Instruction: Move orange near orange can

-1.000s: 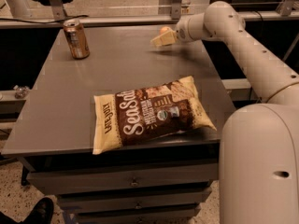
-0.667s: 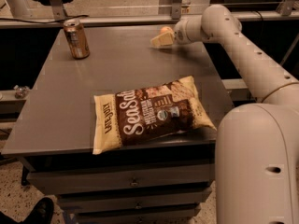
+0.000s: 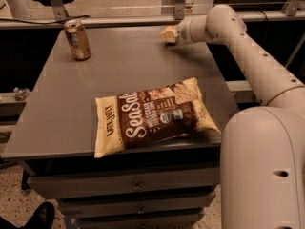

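Observation:
The orange can [image 3: 77, 39] stands upright at the table's far left corner, copper-orange with a silver top. My gripper [image 3: 167, 35] is at the far edge of the table, right of centre, low over the surface at the end of the outstretched arm [image 3: 248, 56]. It is well to the right of the can. The orange shows only partly; it is partly hidden at the gripper.
A large brown-and-cream snack bag [image 3: 155, 116] lies flat near the table's [image 3: 57, 123] front edge. A metal rail [image 3: 119, 20] runs behind the table. Drawers sit below the tabletop. A shoe [image 3: 40, 216] is on the floor at lower left.
My gripper has risen or moved back slightly at the far edge. The can and the snack bag have not moved.

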Robot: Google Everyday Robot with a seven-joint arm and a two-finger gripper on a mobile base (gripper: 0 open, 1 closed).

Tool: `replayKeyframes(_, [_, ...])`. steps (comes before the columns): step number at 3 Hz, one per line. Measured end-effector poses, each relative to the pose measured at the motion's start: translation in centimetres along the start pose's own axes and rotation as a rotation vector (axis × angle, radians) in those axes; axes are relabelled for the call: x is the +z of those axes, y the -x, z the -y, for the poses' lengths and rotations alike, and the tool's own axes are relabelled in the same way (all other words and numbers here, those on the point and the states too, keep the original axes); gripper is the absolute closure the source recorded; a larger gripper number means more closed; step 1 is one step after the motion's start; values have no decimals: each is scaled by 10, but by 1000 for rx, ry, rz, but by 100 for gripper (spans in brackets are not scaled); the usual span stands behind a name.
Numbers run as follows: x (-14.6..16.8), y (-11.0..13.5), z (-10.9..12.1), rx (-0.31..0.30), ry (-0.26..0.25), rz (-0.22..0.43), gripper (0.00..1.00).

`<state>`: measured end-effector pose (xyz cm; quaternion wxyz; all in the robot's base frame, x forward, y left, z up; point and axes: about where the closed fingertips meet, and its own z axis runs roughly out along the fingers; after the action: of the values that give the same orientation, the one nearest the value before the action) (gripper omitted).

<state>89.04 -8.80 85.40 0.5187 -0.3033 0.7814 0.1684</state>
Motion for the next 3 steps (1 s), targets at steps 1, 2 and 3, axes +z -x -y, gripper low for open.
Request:
replayKeyframes(1, [-5,10,-13,53,63,48,88])
replayKeyframes(2, [-12,28,-38,89,166,112,100])
replayKeyframes(3, [-14,50,-80,71,292,152,100])
